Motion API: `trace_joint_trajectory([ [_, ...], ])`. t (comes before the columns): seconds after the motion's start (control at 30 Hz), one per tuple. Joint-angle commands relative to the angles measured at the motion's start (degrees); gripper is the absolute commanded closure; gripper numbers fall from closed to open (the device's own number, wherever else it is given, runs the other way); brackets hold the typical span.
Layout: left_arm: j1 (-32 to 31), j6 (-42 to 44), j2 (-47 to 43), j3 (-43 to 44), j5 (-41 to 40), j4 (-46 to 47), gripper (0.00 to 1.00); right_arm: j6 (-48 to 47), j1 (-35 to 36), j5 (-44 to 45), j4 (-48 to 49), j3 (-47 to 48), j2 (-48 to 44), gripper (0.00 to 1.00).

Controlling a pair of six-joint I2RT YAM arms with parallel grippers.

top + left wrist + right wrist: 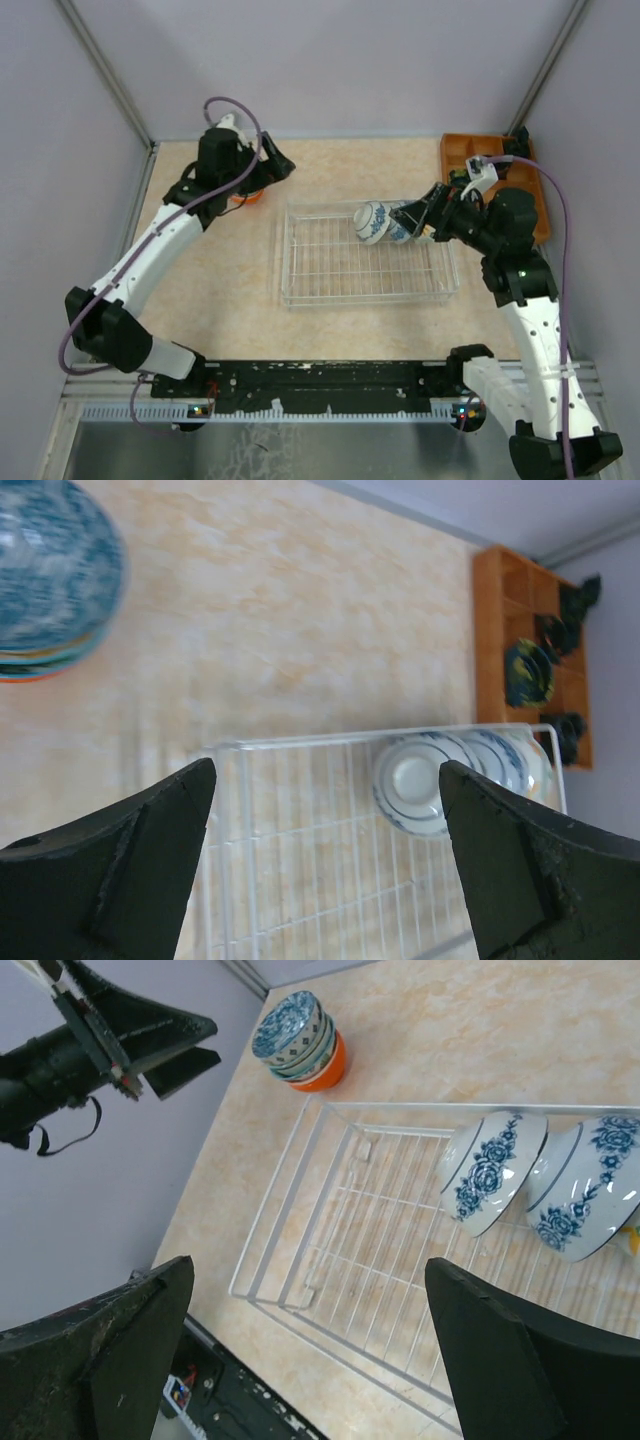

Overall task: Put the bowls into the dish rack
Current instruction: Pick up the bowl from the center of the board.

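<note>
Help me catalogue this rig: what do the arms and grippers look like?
The left arm and right arm have white shells with black joints. A purple cable runs along each. The left gripper and right gripper are black with broad wedge-shaped fingers. A red light glows on the right arm.

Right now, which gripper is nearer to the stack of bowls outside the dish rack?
Left. The left gripper hovers close by the stack; the right gripper is across the dish rack.

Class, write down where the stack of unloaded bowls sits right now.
In the right wrist view, the stack of bowls stands on the table just outside the dish rack's far left corner.
</note>
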Motion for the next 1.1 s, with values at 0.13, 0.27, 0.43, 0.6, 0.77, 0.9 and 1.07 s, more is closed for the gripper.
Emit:
trace_joint_trajectory([
  [0.13, 12.7, 2.7, 3.2, 10.7, -4.4, -12.3, 0.01, -1.9, -0.3, -5.2, -7.4, 10.3, -0.2, 0.01],
  [0.27, 16.6, 2.4, 9.3, 14.5, -6.1, -14.4, 0.01, -2.6, -0.4, -7.3, -8.1, 12.2, 2.2, 0.06],
  [0.43, 17.9, 1.4, 12.7, 14.6, -6.1, -14.2, 0.04, -7.1, -0.3, -8.0, -10.6, 13.8, 6.0, 0.23],
  [0.6, 17.9, -0.3, 12.0, 9.3, -6.7, -11.1, 0.11, -10.7, 6.2, -1.5, -11.2, 14.1, 9.6, 0.28],
  [0.77, 18.0, -0.7, 14.5, 11.1, -9.0, -13.5, 0.18, -10.0, 8.7, -2.2, -7.3, 12.6, 11.4, 0.29],
  [0.9, 18.2, -1.7, 16.9, 11.9, -9.6, -13.8, 0.31, -10.4, 9.8, -2.5, -6.5, 12.1, 12.6, 0.29],
  [1.07, 18.3, -3.0, 21.5, 15.3, -9.4, -15.1, 0.42, -10.4, 10.9, -2.8, -6.1, 12.0, 13.8, 0.29],
])
